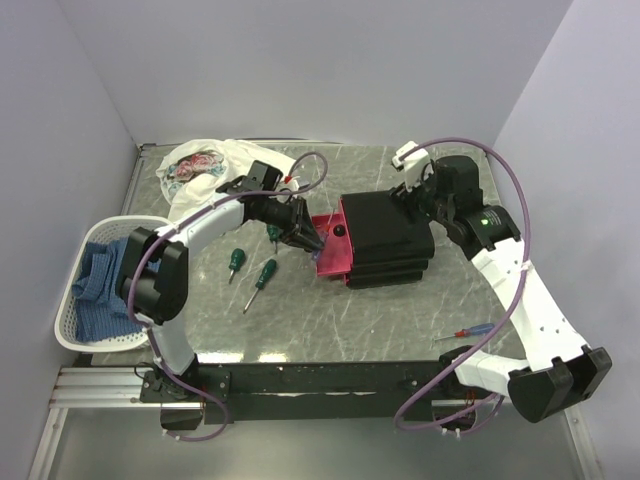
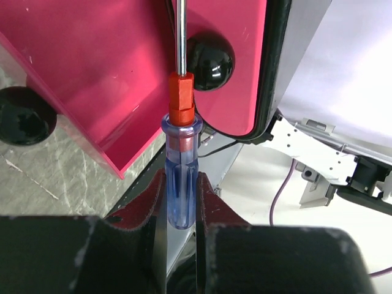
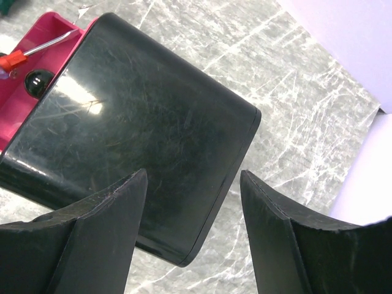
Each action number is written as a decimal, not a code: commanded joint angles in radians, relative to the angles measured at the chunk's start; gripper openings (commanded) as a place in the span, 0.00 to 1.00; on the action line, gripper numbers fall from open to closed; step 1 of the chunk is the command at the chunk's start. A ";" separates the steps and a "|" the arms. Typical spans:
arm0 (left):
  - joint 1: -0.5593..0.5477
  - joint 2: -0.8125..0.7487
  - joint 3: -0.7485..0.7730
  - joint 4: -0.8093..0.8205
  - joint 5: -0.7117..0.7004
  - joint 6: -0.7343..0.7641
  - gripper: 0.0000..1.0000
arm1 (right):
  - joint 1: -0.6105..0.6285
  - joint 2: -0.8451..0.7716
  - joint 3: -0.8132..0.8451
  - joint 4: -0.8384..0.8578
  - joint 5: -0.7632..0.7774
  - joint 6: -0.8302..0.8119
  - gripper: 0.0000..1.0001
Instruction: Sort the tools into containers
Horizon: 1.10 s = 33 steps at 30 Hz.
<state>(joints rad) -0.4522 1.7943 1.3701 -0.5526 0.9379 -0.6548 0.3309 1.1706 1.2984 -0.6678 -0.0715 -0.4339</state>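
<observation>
Over the open pink drawer (image 2: 92, 73), my left tool (image 2: 180, 205) clenches the red-and-blue screwdriver (image 2: 179, 159), the right tool (image 3: 191, 184) stands spread; next I must lower and release it.

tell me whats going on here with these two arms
The left gripper is clamped on the handle of a red-and-blue screwdriver, with the shaft pointed into the open pink drawer of the black drawer unit. The right gripper is open at the unit's rear; whether it touches the unit is unclear. Three green screwdrivers lie on the table left of the unit, not yet sorted, and a slim screwdriver lies near the right arm.
</observation>
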 commanded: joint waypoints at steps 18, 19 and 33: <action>-0.040 0.086 0.104 0.003 0.006 0.017 0.56 | -0.010 -0.061 -0.056 0.063 -0.013 0.009 0.70; -0.042 0.082 0.107 -0.004 -0.005 0.020 0.62 | -0.009 -0.061 -0.059 0.063 -0.013 0.009 0.70; 0.101 -0.084 0.167 -0.072 -0.076 0.109 0.70 | -0.277 -0.062 -0.065 0.011 0.069 0.147 0.72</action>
<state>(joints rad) -0.4210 1.8061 1.4666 -0.6285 0.8619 -0.5938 0.1848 1.1278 1.2358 -0.6445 -0.0799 -0.3866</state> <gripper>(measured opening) 0.701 0.713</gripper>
